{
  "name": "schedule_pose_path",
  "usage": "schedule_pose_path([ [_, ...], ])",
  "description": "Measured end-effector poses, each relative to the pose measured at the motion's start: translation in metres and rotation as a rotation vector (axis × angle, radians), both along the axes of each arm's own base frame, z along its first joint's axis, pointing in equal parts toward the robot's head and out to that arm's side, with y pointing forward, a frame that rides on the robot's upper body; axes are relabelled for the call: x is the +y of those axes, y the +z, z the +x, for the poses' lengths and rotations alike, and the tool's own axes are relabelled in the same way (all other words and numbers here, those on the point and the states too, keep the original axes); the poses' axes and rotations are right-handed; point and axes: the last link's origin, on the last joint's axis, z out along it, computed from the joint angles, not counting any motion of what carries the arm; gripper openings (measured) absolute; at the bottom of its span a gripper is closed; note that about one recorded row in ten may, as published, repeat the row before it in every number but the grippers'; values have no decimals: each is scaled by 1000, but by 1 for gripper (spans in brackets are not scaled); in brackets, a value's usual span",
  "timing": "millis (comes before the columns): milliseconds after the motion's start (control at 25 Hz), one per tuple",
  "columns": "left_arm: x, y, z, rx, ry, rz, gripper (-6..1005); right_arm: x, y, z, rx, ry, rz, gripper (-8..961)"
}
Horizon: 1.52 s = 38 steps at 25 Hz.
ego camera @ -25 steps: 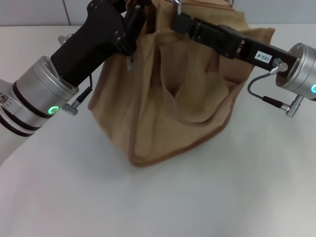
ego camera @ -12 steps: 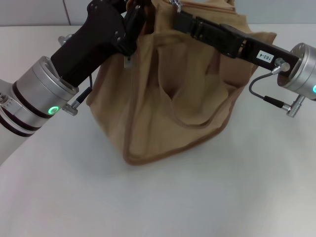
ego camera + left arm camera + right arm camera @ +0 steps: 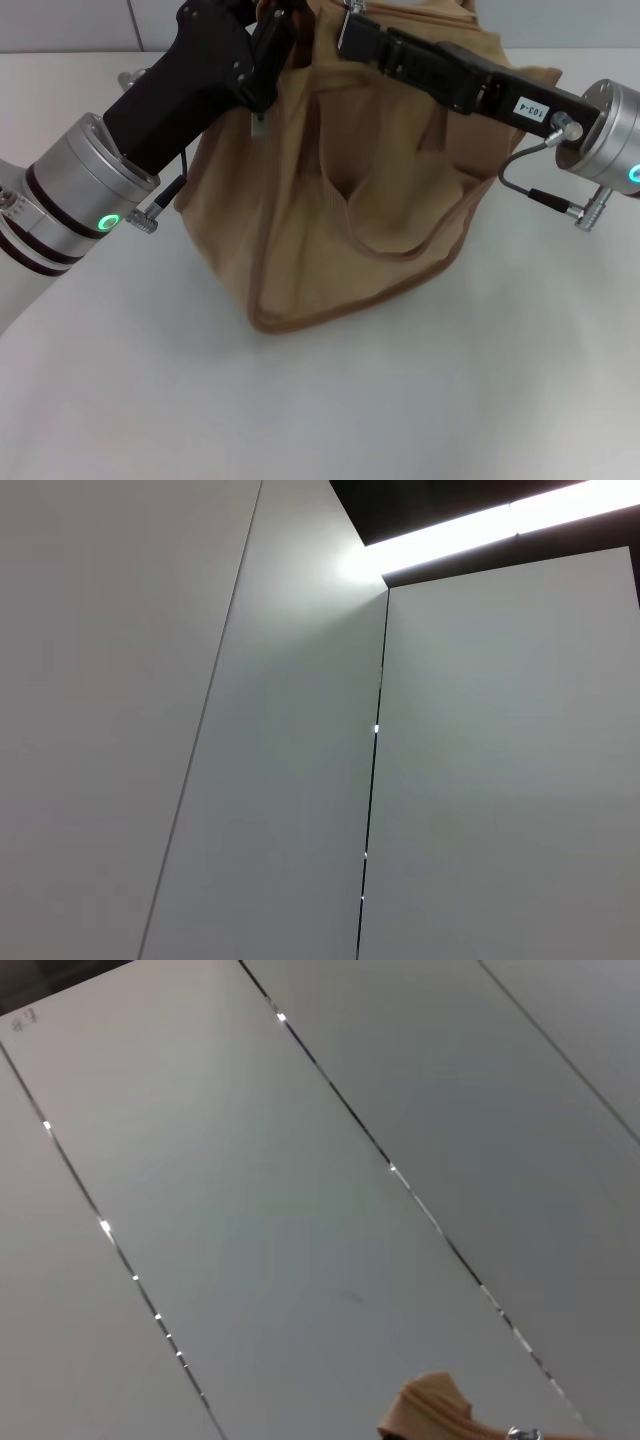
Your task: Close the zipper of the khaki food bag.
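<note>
Both hands were up at the top of the khaki food bag (image 3: 340, 190). My left hand (image 3: 268, 45) reached in from the left, its black body angled up to the bag's upper left corner; I could not tell from any view whether its fingers were spread or closed. My right hand (image 3: 352, 28) stretched in from the right, lying across the bag's top edge with its tip at the top of the head view, beside a small silver piece that may have been the pull of the zipper (image 3: 352, 8). Whether it gripped that piece I could not tell.

The bag stood on a plain white desk (image 3: 400, 400), boxy and tan with darker brown trim along its lower edge and a looped strap sagging down its front face. Behind the desk ran a pale wall. The left wrist view gave me only pale panels with a thin dark seam and a bright light strip above. The right wrist view showed similar seamed panels, with a scrap of tan fabric (image 3: 430, 1415) at one edge.

Against the frame a second earlier, the right hand had slid leftward along the top of the bag, and the bag's lower corner had shifted slightly left on the desk. The left arm had held its place.
</note>
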Motion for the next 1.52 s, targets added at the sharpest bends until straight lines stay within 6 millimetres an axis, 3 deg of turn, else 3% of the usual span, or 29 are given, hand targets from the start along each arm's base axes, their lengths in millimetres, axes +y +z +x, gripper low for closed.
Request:
schedule_pose_path([
  [880, 2, 1, 0, -1, 7, 7, 121, 7, -2, -5, -28, 17, 44, 408],
  [1120, 2, 0, 1, 0, 4, 6, 124, 8, -3, -6, -27, 15, 44, 213],
  [1320, 2, 0, 1, 0, 5, 6, 128, 7, -3, -6, -24, 11, 46, 224],
  [1520, 2, 0, 2, -1, 0, 5, 131, 8, -3, -6, -23, 6, 43, 152],
])
